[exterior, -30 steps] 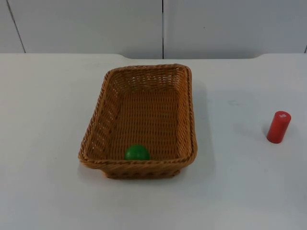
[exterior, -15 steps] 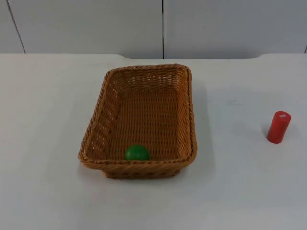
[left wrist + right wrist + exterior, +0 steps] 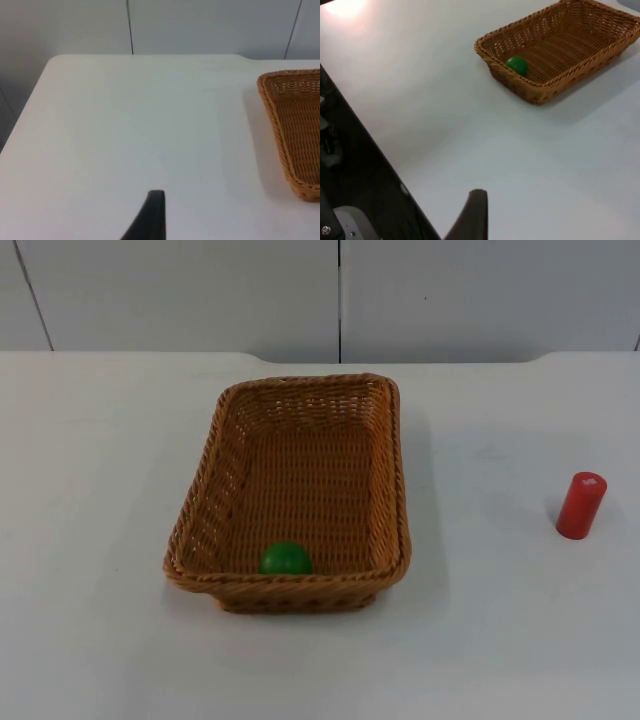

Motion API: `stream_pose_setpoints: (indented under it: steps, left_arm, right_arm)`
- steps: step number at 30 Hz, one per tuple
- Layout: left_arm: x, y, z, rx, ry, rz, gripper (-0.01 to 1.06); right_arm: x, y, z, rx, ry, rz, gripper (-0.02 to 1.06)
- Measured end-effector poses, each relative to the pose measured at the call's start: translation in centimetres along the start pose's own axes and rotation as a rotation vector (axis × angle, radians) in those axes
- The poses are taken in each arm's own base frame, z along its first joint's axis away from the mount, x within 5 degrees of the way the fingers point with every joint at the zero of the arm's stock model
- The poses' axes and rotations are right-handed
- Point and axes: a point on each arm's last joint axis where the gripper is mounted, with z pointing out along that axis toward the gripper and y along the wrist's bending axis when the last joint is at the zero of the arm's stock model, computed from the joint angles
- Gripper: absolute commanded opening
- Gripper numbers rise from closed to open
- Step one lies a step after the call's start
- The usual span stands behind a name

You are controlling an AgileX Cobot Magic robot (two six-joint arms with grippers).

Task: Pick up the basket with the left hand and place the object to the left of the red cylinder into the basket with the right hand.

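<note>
A brown wicker basket [image 3: 398, 470] rests on the white table, a little left of centre. A green ball [image 3: 285, 558] lies inside it against the near wall. Far off to the right stands a red cylinder [image 3: 581, 505], upright on the table. My left gripper [image 3: 154, 217] hangs over bare table well to the left of the basket [image 3: 295, 130], not touching it. My right gripper [image 3: 475, 215] is held back over the table near its edge, far from the basket [image 3: 520, 87] and the green ball [image 3: 517, 65]. The left arm is moving; the right arm waits.
The grey partition wall [image 3: 340, 295] closes off the table's far side. A table edge [image 3: 380, 150] drops to a dark floor in the right wrist view. White table surface lies between the basket and the red cylinder.
</note>
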Motion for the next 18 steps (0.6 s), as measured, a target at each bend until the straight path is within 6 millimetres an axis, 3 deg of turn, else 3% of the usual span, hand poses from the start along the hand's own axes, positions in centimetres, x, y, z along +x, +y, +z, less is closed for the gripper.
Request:
stream_pose_setpoints:
  steps: [9, 18]
  left_arm:
    - [2.2, 0.1, 2.4, -0.006, 0.111, -0.021, 0.9]
    - [2.2, 0.1, 2.4, -0.007, 0.109, -0.028, 0.9]
  right_arm:
    - [0.0, 0.0, 0.1, 0.0, -0.008, 0.0, 0.82]
    - [-0.1, 0.0, 0.1, 0.0, -0.009, 0.0, 0.82]
